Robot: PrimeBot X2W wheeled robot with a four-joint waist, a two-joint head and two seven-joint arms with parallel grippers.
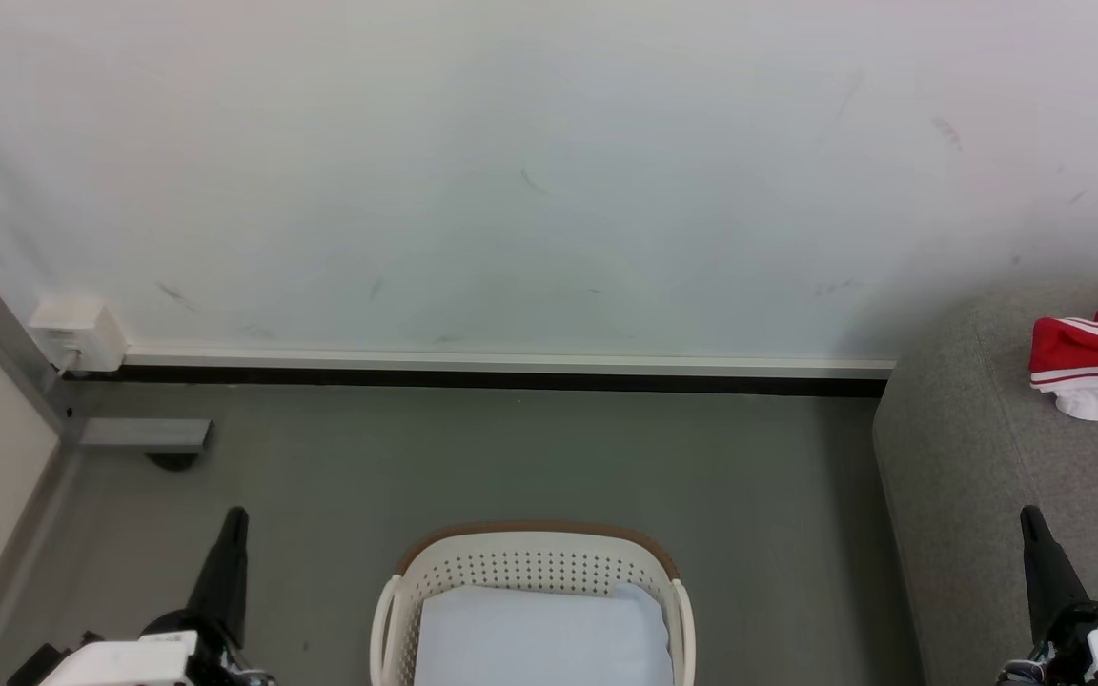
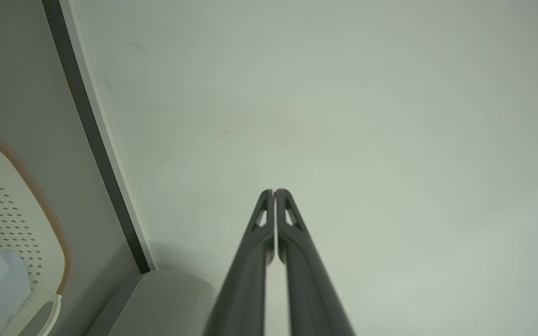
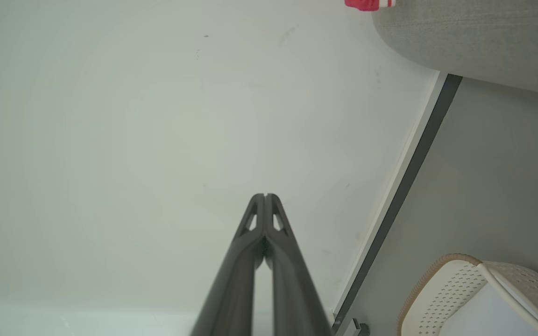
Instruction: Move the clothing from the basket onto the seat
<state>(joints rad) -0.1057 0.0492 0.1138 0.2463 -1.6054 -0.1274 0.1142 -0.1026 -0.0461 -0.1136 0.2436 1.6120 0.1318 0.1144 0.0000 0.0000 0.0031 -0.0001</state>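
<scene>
Here, pale cloth (image 1: 535, 636) inside basket (image 1: 530, 564), wall (image 1: 511, 191) behind

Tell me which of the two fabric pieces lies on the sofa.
The red garment with white stripes, bunched on the grey sofa; the pale blue cloth lies flat inside the perforated basket instead.

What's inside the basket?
A flat pale blue cloth lies inside the basket. Whatever might be under it is covered. The red clothing is not in there; it lies on the grey sofa.
</scene>
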